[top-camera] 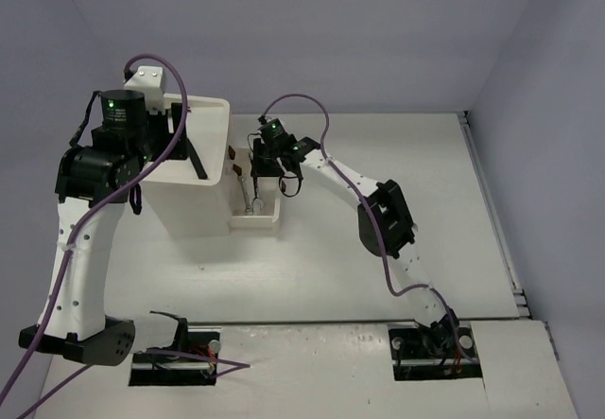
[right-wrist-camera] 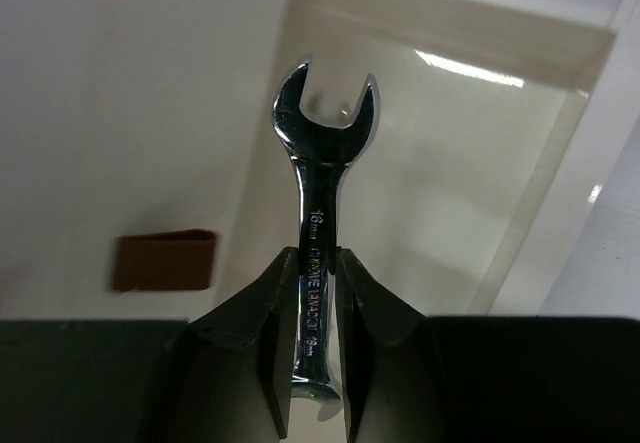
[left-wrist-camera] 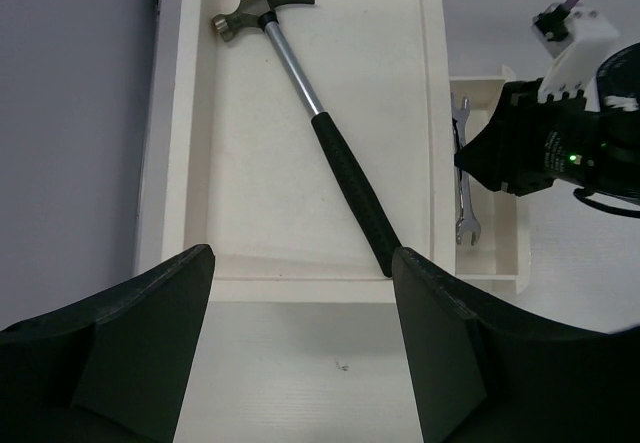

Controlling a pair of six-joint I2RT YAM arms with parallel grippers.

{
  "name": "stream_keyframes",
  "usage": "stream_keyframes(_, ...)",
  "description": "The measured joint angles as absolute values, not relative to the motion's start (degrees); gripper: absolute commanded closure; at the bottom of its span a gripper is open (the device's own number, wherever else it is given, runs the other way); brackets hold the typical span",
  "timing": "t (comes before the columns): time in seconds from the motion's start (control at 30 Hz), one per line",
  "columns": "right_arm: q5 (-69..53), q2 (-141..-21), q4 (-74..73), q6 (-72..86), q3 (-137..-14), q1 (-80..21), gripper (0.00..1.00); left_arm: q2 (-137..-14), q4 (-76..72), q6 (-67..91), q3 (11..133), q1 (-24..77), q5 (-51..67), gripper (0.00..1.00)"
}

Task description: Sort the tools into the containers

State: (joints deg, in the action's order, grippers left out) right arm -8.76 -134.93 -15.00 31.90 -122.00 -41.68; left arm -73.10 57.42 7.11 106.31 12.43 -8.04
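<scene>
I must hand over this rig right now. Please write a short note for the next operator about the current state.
Left gripper: open, empty, above the top tray.
Right gripper: shut on the wrench, its open end over the pulled-out drawer.
Done: the hammer lies in the top tray.
To do: probably release the wrench into the drawer, then push it shut. Another wrench is in the drawer.
</scene>
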Motion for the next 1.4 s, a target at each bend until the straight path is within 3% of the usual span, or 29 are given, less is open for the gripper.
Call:
stream_keyframes(0.07,-8.2,-136.7,-15.4,32.0,-121.2,-41.8,0.55,-72.6,57.5,7.1,106.1,12.4,-8.1,0.32)
stream_keyframes(0.23,-6.1,-136.5,-15.3,30.7,-120.6,-41.7,0.48,-72.1,57.5,7.1,106.1,12.4,-8.5,0.32)
stream_keyframes(0.37,-4.7,-132.2,-14.4,26.6,-116.8,-41.3,0.48,-72.1,57.5,7.1,106.1,12.4,-8.4,0.32)
stream_keyframes(0.53,-5.8,-118.8,-13.1,17.9,-102.0,-36.4,0.48,-72.2,57.5,7.1,106.1,12.4,-8.4,0.32)
stream_keyframes(0.73,-7.2,-104.5,-13.8,7.1,-83.5,-16.0,0.48,-72.7,57.5,7.2,106.2,12.9,-7.6,0.32)
stream_keyframes(0.9,-5.3,-103.2,-17.0,1.6,-76.0,-5.6,0.48,-74.0,57.5,7.2,106.4,13.9,-7.3,0.32)
stream_keyframes(1.4,-7.1,-109.3,-20.1,-0.1,-72.1,-3.8,0.54,-74.7,57.4,7.7,106.1,15.3,-6.5,0.32)
